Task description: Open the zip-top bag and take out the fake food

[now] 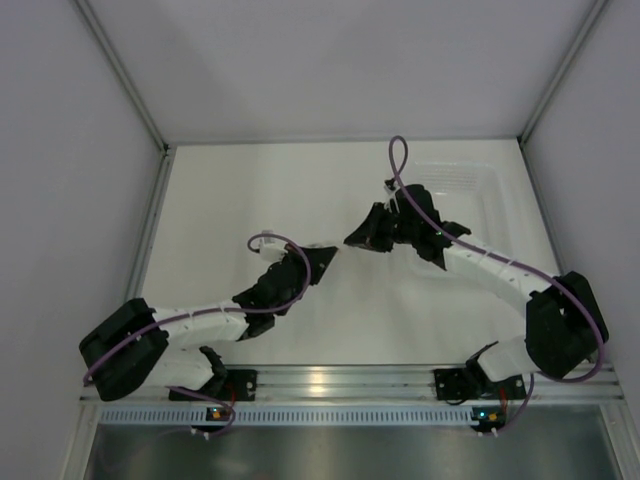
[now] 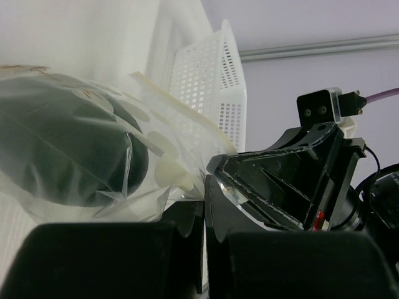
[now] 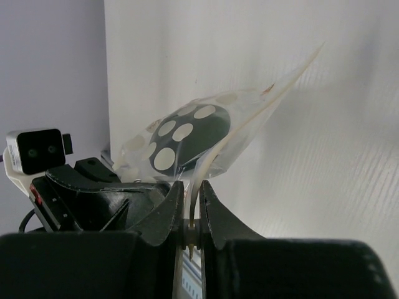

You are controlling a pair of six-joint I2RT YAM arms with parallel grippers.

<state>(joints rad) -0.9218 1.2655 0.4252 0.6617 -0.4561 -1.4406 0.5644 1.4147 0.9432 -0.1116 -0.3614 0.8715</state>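
Both my left fingers [image 2: 124, 261] and right fingers [image 3: 218, 218] pinch shut on edges of the zip-top bag [image 3: 187, 134], hung between them above the bench [image 1: 250, 190], with the fake food [image 2: 68, 149] inside just beyond both tips.

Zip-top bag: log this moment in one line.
left gripper: shut on zip-top bag | right gripper: shut on zip-top bag | fake food: inside bag

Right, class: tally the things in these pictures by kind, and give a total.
hands: 2, the left hand and the right hand
zip-top bag: 1
fake food: 1
tray: 1
Total: 5
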